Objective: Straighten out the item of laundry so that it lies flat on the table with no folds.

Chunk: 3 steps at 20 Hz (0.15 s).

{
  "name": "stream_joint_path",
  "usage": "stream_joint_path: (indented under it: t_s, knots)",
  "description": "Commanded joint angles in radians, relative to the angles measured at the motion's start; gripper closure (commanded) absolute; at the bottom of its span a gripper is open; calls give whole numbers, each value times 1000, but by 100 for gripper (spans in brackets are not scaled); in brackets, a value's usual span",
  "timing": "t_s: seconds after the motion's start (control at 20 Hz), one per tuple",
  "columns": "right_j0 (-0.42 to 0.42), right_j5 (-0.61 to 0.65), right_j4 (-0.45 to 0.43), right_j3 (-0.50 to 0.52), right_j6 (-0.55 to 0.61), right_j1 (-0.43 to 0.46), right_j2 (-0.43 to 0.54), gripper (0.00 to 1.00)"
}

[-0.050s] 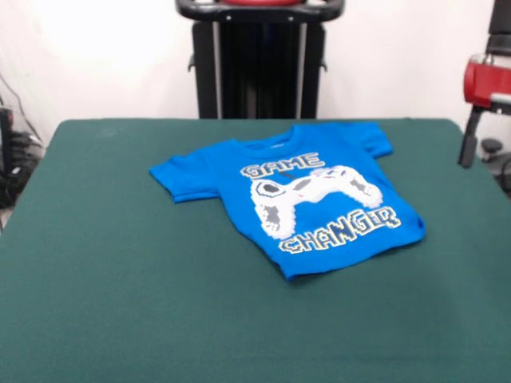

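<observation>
Bright even light, pale wall [96,56] washed out, soft focus throughout, faint shadows

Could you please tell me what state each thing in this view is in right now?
Blue "GAME CHANGER" T-shirt: print side up, spread mostly flat on the table, turned at an angle to its edges, both sleeves out.
Green table: bears only the T-shirt.
Robot pedestal: upright behind the table's far edge.
End effector: partly in view at the right edge.
</observation>
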Motion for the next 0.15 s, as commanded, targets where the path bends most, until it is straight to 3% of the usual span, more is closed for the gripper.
stream_joint_path:
  t_s: [0.05, 0.15]
  knots:
    - [-48, 54, -60, 91, 72, 27, 49, 0]
    - [-64, 52, -80, 88, 54, 29, 55, 0]
